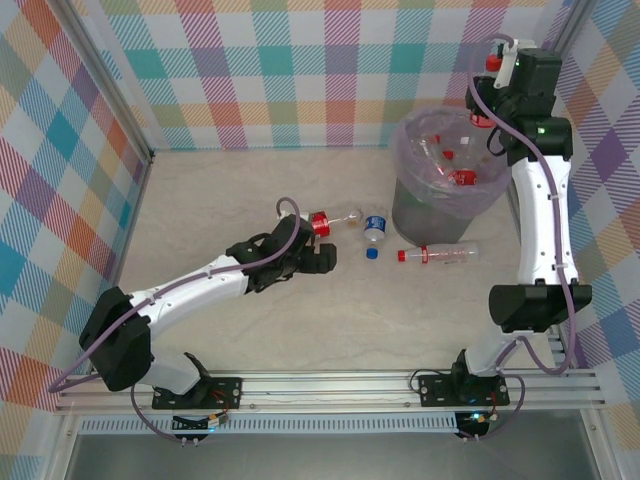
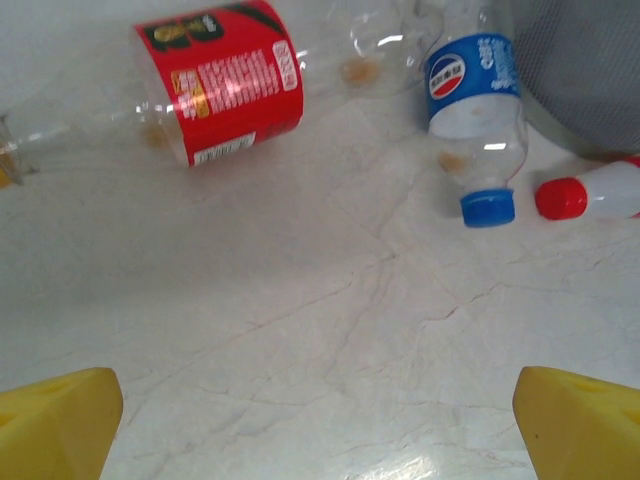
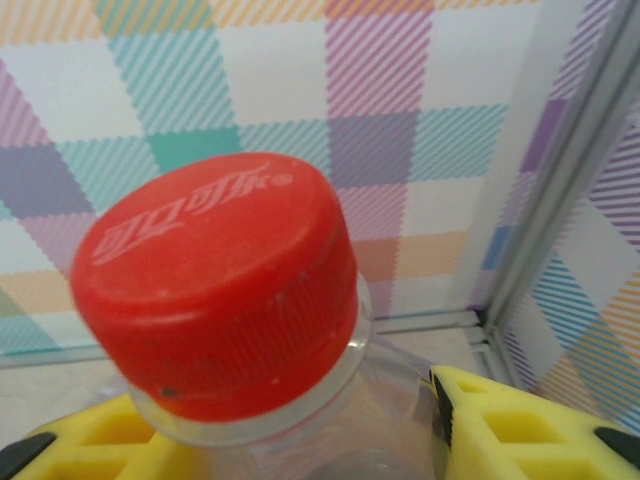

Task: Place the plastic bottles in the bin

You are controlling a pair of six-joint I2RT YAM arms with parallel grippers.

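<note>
As both arms reach over the table (image 1: 250, 330), I see:
Bin (image 1: 420, 212): back right, bottles (image 1: 461, 178) inside.
Right gripper (image 3: 300, 445): clamped on a red-capped bottle (image 3: 215, 290), raised beyond the bin's far rim.
Left gripper (image 2: 320, 430): spread wide, empty, low over the table.
Loose by the bin: red-labelled bottle (image 2: 225, 80), blue-labelled bottle (image 2: 475, 100), long clear bottle (image 1: 445, 254), all lying down.

Three bottles (image 1: 440, 254) on table (image 1: 250, 190) before bin (image 1: 420, 205)
</note>
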